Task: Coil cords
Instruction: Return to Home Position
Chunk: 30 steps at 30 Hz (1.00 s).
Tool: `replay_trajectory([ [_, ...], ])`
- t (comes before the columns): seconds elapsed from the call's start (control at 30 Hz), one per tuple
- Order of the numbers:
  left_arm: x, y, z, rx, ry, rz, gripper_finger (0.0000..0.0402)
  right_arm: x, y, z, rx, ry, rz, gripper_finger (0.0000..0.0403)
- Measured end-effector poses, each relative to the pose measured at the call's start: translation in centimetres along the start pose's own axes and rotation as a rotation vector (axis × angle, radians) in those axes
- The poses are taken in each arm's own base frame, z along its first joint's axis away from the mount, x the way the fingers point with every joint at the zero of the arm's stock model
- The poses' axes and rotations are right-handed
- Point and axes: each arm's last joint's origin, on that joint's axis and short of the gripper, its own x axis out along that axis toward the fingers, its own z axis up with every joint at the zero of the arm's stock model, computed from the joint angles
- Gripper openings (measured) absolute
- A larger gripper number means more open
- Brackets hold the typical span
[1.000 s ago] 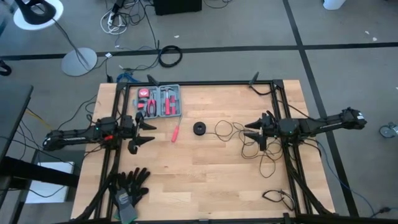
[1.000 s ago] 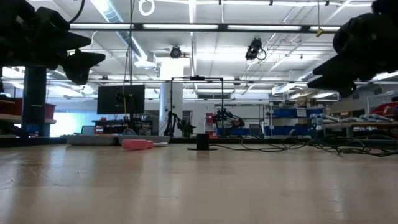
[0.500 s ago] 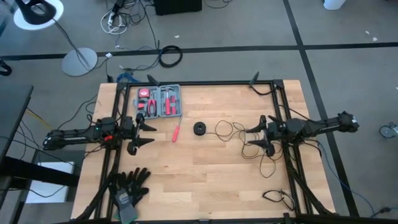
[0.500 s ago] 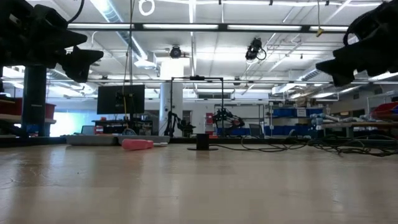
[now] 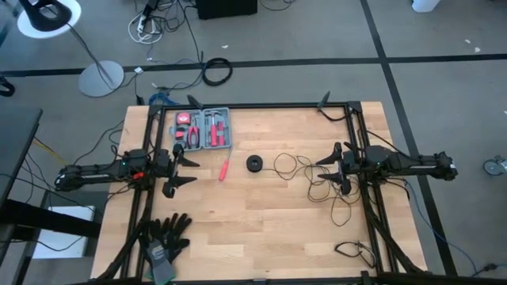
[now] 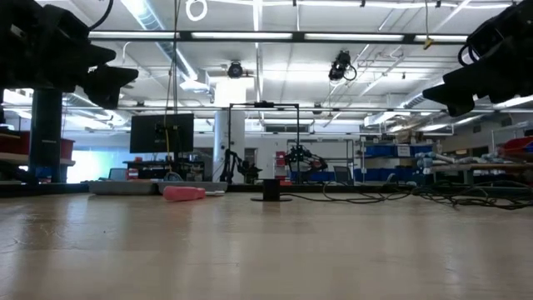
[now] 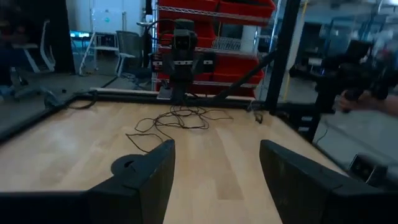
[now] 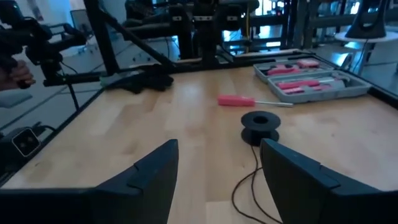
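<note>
The cord (image 5: pixel 295 166) is a thin black wire lying in loose loops on the wooden table, right of the middle. It ends at a small round black puck (image 5: pixel 254 164), which stands on the table and also shows in the right wrist view (image 8: pixel 260 123) and the low view (image 6: pixel 271 190). My right gripper (image 5: pixel 325 171) hangs open above the cord's right loops (image 7: pixel 176 120) and points level toward the puck. At the table's left side my left gripper (image 5: pixel 187 169) is open, level and clear of the cord.
A grey tool case (image 5: pixel 203 129) with red tools sits at the far left. A red-handled screwdriver (image 5: pixel 224 169) lies left of the puck. Black gloves (image 5: pixel 165 236) lie at the near left corner. Another short wire (image 5: pixel 354 252) lies near the right front.
My right arm has swung round until it lies straight across the table's right edge. Its gripper has rolled level and drawn slightly back toward that edge, staying open. The cord and puck have not moved.
</note>
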Motion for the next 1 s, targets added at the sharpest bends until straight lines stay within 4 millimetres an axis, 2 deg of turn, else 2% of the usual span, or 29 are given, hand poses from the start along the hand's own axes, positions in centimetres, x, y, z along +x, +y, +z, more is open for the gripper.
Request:
replay_trajectory([
  [0.23,0.0,0.1,-0.1,0.194,0.012,0.036,0.0239,0.1,0.0,-0.1,-0.019,0.010,-0.005,0.0226],
  [0.5,0.0,0.3,-0.2,0.188,0.019,0.104,0.0239,0.2,0.0,0.3,-0.016,-0.033,-0.004,0.0227],
  [0.6,0.0,0.3,-0.1,0.188,0.019,0.105,0.0239,0.1,-0.1,-0.2,-0.025,0.056,-0.019,0.0224],
  [0.73,0.0,0.3,-0.1,0.190,0.017,0.105,0.0239,0.1,-0.4,-1.3,-0.028,0.279,-0.106,0.0222],
  [0.9,0.0,0.3,0.1,0.193,-0.006,0.105,0.0239,0.7,-1.0,-1.8,0.027,0.334,-0.312,0.0224],
  [1.0,0.0,0.3,0.2,0.194,-0.018,0.104,0.0239,1.1,-1.1,-1.8,0.025,0.338,-0.322,0.0224],
])
